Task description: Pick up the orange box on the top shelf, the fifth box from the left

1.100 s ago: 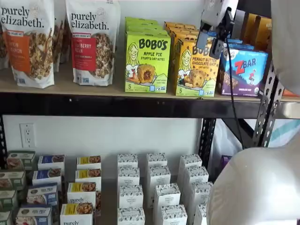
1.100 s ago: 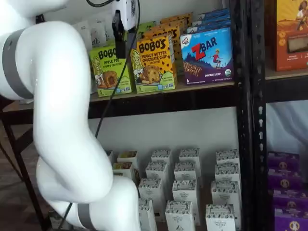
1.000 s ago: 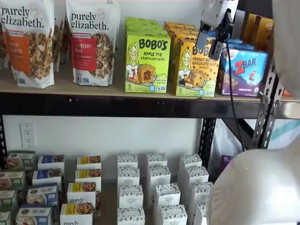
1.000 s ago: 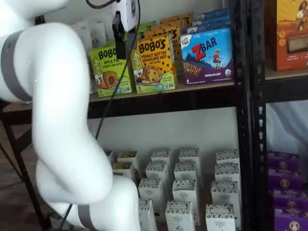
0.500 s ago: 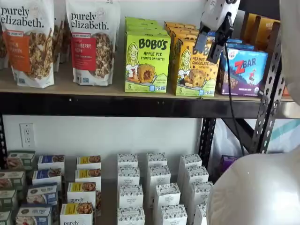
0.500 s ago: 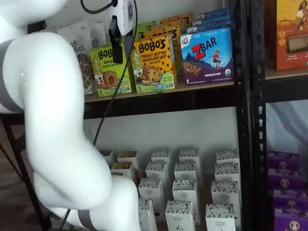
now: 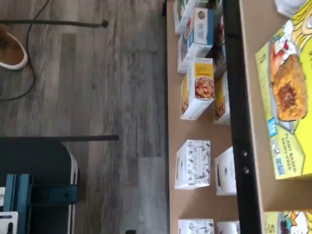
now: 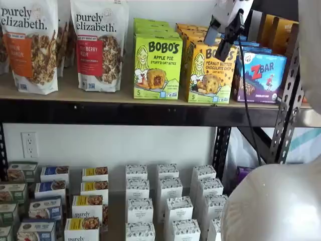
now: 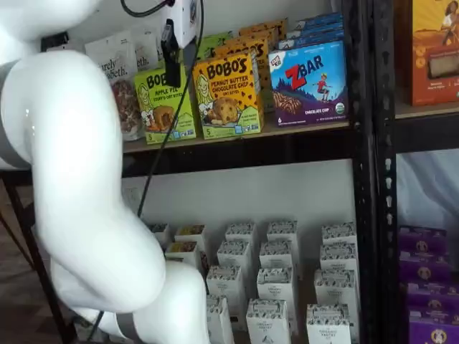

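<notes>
Pincer: hangs in front of the top shelf in both shelf views, black fingers under the white body, with a cable trailing down beside it. A gap shows between the two fingers, so it is released and carries nothing.
Pincer's place: in front of the upper part of the orange box, apart from it, not yet around it.
Orange box: upright at the front edge of the top shelf, face forward, first of a row of like cartons behind it.
Neighbours: the lime-green Bobo's box is just beside it on one side, the blue-purple ZBar box just beside it on the other. The narrow gaps are where the fingers must go.
Step in hand: in my judgement, the approach and lining up, before any closing.
How to do it well: centre the fingers on the orange box's width, keep them spread, go in level so each finger slips into a side gap without nudging a neighbour, and close only once both flank the carton.
Risk: an off-centre entry may push the carton back or tip the green box.
Wrist view: shows the floor, the lower cartons and the green box; no fingers visible.
</notes>
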Available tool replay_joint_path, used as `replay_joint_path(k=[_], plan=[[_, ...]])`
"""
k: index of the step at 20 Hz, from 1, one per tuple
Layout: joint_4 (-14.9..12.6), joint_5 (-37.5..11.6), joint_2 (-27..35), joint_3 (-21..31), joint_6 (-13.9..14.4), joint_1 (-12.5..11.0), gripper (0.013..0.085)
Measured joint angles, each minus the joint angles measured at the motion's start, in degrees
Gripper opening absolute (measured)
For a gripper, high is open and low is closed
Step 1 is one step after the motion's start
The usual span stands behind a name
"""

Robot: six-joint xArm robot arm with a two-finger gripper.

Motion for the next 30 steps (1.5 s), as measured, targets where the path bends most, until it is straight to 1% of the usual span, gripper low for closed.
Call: replay_joint_path(k=[2,5,9,14,16,20,24,30], plan=[[0.69,-0.59,0.68,-0.69,-0.22,-0.45,0.085],[1.3,-3.12,1.29,-1.1,-0.39,-0.69,0.085],[1.92,-4.42,3.37,-3.46,-0.45,-1.01,0.085],[0.46,-6.75,5.53,-5.78,-0.45,-0.55,0.085],[-0.61,-7.54,6.1,-6.18,-0.57,-0.25,0.085],[-2.93,-7.55,7.89,-7.46,-1.08,0.1,0.085],[-3.8,-7.7,9.58,-8.38,-1.72,-0.12,0.085],[-4.29,-8.73,11.23,-8.66,-2.78,-0.73,0.085]])
